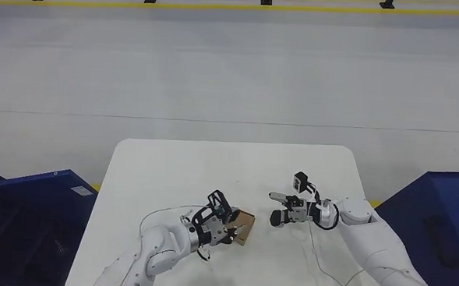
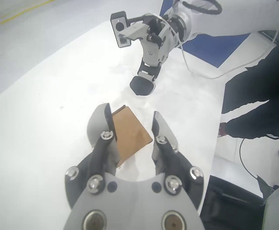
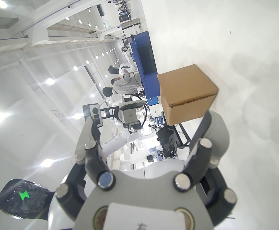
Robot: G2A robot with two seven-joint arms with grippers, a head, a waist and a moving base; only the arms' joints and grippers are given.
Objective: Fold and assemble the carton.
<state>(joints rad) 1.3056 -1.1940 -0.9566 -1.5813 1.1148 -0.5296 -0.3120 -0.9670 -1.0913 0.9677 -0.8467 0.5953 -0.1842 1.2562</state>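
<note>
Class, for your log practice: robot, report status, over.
Left gripper open, at carton. Right gripper open, standing off. Carton box-shaped, upright on table. Nothing between.

The carton (image 3: 185, 91) is plain brown cardboard, matt and smooth, with a raw cut edge showing along its flap seam. Under the carton, the table (image 1: 173, 171) is white and smooth with a dull sheen. Beside the carton, the left gripper (image 2: 131, 113) has satin grey, metal-looking shells, black plastic links, bright polished screws (image 2: 93, 184) and dark matt pads (image 2: 109, 122). The right gripper (image 3: 148, 119), facing the carton, looks built alike.
</note>
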